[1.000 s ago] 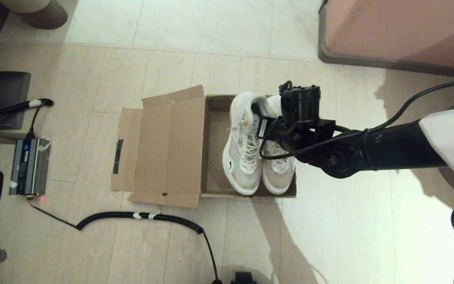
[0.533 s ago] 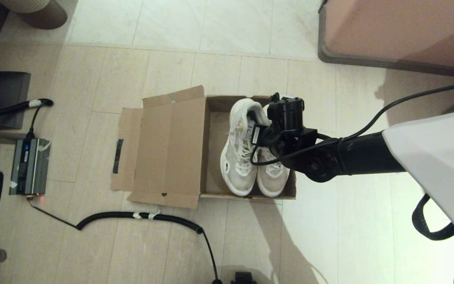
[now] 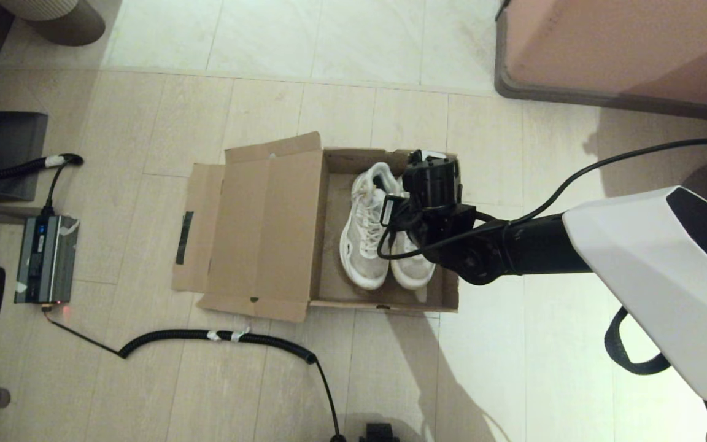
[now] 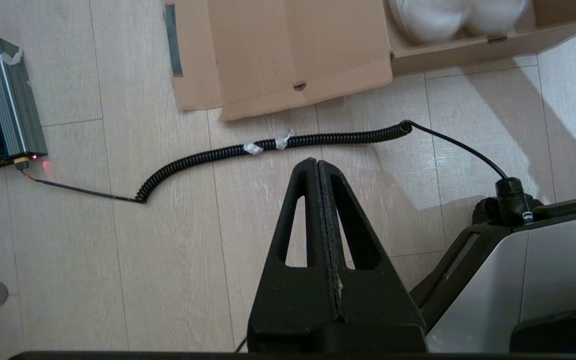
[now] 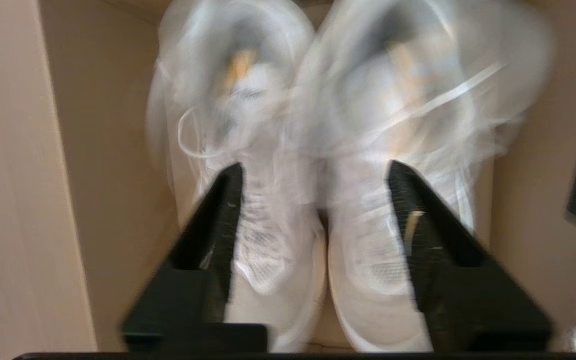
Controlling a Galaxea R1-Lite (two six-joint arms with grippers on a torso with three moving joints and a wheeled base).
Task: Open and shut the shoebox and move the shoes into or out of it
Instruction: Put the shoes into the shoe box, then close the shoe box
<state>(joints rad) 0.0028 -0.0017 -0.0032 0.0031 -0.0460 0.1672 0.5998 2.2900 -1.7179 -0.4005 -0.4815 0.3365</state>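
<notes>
The brown cardboard shoebox [image 3: 384, 303] stands open on the floor, its lid [image 3: 261, 227] folded out flat to the left. Both white shoes [image 3: 366, 245] lie side by side inside it, toes toward me. My right arm [image 3: 513, 245] reaches over the box from the right, its wrist above the shoes' heel end. In the right wrist view the right gripper [image 5: 315, 167] is open, its fingers spread above the two blurred shoes [image 5: 368, 250] and holding nothing. My left gripper [image 4: 316, 161] hangs shut and empty over bare floor, near the box's front.
A black coiled cable [image 3: 218, 336] lies on the floor just in front of the box and runs to a grey power unit [image 3: 43, 258] at the left. Brown furniture [image 3: 623, 49] stands at the back right. The robot's base [image 4: 543, 280] is beside the left gripper.
The right arm came down and leftward with the shoes, and they have sunk from above the rim into the box. The right gripper has opened and let them go. The left has not moved.
</notes>
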